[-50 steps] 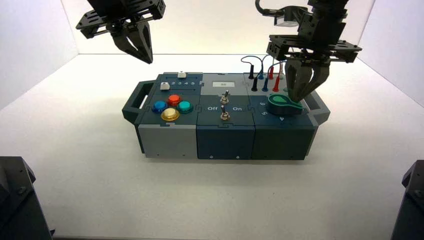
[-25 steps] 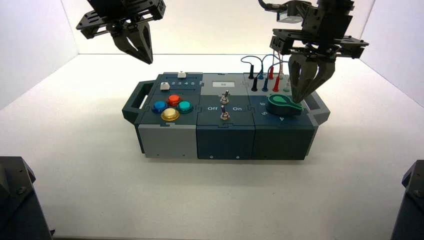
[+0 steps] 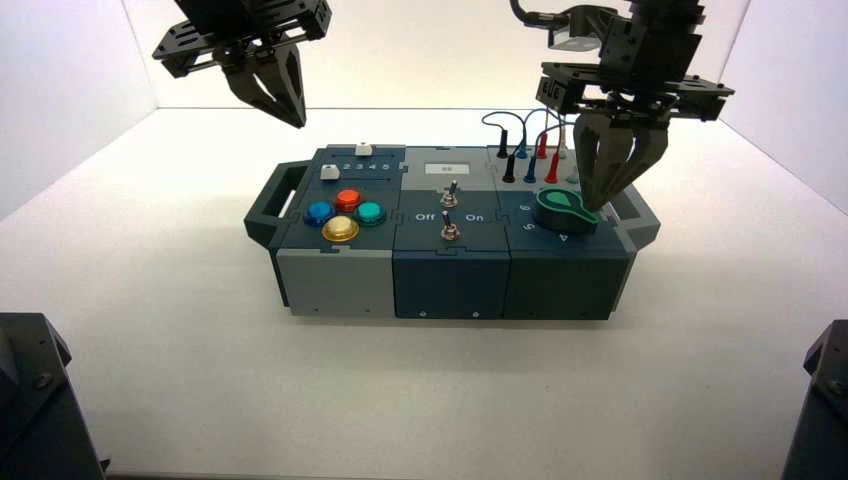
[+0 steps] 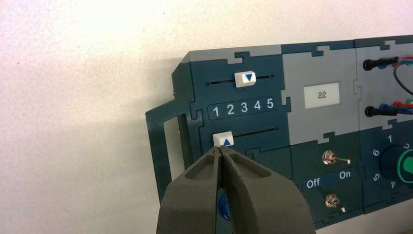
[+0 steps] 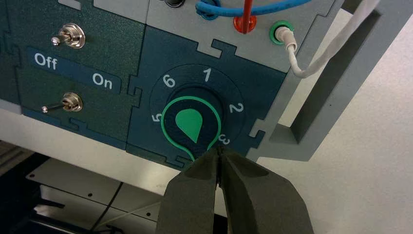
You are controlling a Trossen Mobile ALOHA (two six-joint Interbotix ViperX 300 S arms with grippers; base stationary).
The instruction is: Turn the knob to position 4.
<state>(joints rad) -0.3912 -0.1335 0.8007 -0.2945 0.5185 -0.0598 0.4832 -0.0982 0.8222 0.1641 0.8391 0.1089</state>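
So the right tool (image 3: 588, 208) is closed, right at the green-topped knob (image 3: 565, 210), pointer between 3 and 4. Left tool (image 3: 301, 125) is closed too, parked above the box's left side (image 3: 334, 262).

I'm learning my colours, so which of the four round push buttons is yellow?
The yellow button is the one closest to the box's front edge; the others are blue, red and green.
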